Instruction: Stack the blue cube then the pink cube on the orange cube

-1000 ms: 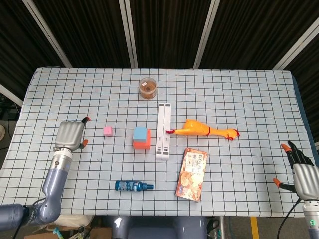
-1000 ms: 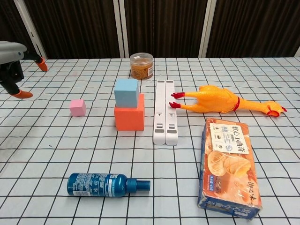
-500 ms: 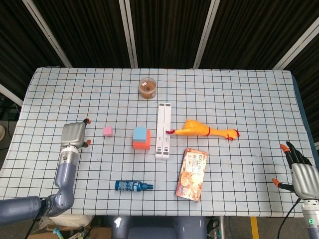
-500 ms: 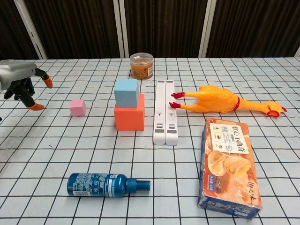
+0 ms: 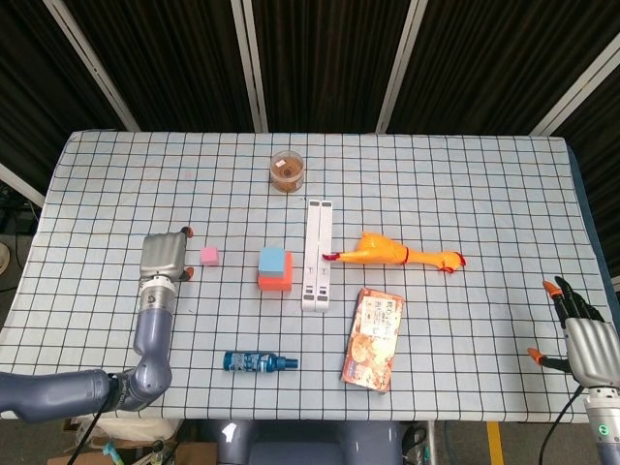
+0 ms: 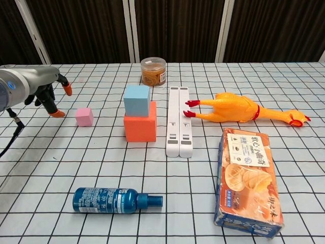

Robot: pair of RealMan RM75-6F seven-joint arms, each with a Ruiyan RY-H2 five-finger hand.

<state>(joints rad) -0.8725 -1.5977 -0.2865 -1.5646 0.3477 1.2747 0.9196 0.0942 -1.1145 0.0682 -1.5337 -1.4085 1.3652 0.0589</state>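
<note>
Head view: the left hand [image 5: 165, 258] is just left of the pink cube [image 5: 208, 256], holding nothing; the right hand [image 5: 591, 344] idles far off

Chest view: left hand's fingertips [image 6: 59, 113] spread, near the pink cube [image 6: 84, 117], not touching; blue cube [image 6: 137, 100] tops orange cube [image 6: 140, 127]

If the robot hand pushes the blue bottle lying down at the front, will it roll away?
Probably yes. The blue bottle lies on its side and looks round, so a sideways nudge would likely send it rolling across the table. Pushed from its capped end, it would more likely slide or swing around. It looks small, so probably light, though the pictures can't show how full it is.
</note>
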